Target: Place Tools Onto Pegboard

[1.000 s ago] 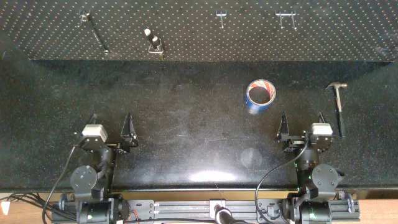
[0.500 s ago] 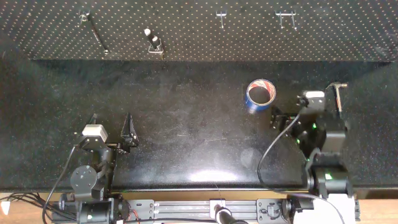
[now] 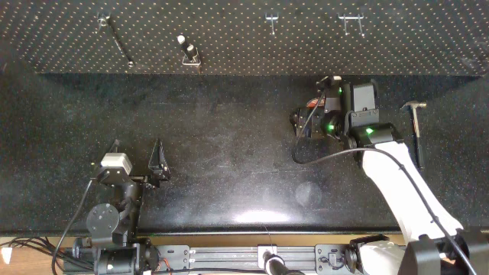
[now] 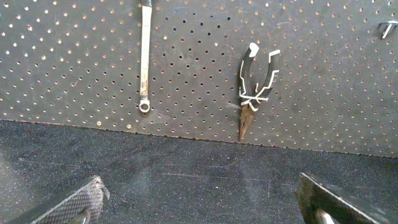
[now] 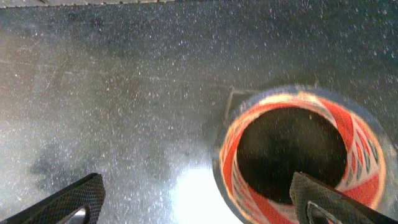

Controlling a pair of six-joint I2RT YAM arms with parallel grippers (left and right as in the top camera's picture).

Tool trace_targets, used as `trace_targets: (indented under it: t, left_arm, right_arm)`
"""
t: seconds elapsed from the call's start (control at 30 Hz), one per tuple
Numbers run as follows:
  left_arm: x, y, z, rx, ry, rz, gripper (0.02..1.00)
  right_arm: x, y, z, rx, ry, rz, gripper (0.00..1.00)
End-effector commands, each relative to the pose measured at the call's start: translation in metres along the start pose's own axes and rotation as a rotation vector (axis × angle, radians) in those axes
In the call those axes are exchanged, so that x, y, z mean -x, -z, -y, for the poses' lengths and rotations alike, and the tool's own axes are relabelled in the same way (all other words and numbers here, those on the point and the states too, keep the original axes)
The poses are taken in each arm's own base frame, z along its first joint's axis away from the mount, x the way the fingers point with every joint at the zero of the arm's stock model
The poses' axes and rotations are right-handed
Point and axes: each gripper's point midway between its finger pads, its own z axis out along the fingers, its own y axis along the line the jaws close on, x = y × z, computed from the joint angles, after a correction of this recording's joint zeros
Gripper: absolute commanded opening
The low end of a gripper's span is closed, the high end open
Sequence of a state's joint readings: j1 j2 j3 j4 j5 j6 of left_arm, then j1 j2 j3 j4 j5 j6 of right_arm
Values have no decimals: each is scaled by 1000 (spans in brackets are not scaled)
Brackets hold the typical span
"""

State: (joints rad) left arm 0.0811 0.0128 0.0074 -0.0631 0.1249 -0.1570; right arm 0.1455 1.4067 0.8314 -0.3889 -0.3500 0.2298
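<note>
A roll of tape (image 5: 292,102), blue outside with a red and white inner face, lies flat on the black table. My right gripper (image 3: 306,119) hangs open just above it, so the tape (image 3: 312,105) is mostly covered from overhead. In the right wrist view one fingertip (image 5: 326,199) is over the roll's hole and the other (image 5: 78,199) is over bare table. A hammer (image 3: 416,128) lies at the table's right. My left gripper (image 3: 137,156) rests open near its base, facing the pegboard (image 4: 74,74), where a wrench (image 4: 145,56) and pliers (image 4: 254,87) hang.
Two bare metal hooks (image 3: 270,21) (image 3: 351,23) stick out of the pegboard (image 3: 428,38) above the right half of the table; one hook (image 4: 388,28) also shows at the edge of the left wrist view. The wrench (image 3: 118,40) and pliers (image 3: 188,52) hang at the left.
The right arm has swung from its rest pose near the base up the table and leftward, ending over the tape roll. The left arm has not moved.
</note>
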Motion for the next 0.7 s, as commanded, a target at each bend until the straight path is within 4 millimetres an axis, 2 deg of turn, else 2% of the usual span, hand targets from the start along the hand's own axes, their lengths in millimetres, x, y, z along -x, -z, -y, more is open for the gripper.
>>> trace_targets:
  t: [0.03, 0.1, 0.27, 0.43, 0.47, 0.5, 0.6, 0.63, 0.7]
  left_arm:
    - [0, 0, 3, -16, -13, 1, 993]
    - [0, 0, 3, -17, -13, 0, 993]
    - [0, 0, 3, -16, -13, 1, 993]
    - [0, 0, 3, -16, -13, 1, 993]
    - [0, 0, 3, -16, -13, 1, 993]
    - [0, 0, 3, -16, -13, 1, 993]
    - [0, 0, 3, -17, -13, 1, 993]
    - [0, 0, 3, -16, -13, 1, 993]
    - [0, 0, 3, -17, -13, 1, 993]
  right_arm:
    - [6, -14, 3, -12, 48, -32, 980]
    - [0, -22, 12, -54, 51, -63, 980]
    - [-17, -49, 12, -46, 82, -133, 980]
    - [-26, -60, 18, -51, 71, -169, 987]
    - [-26, -60, 18, -51, 70, -169, 925]
    - [-26, -60, 18, -51, 70, -169, 794]
    - [-25, -60, 18, -52, 70, -165, 242]
    - [-25, -60, 18, -52, 70, -165, 132]
    - [-25, -60, 18, -52, 70, -164, 75]
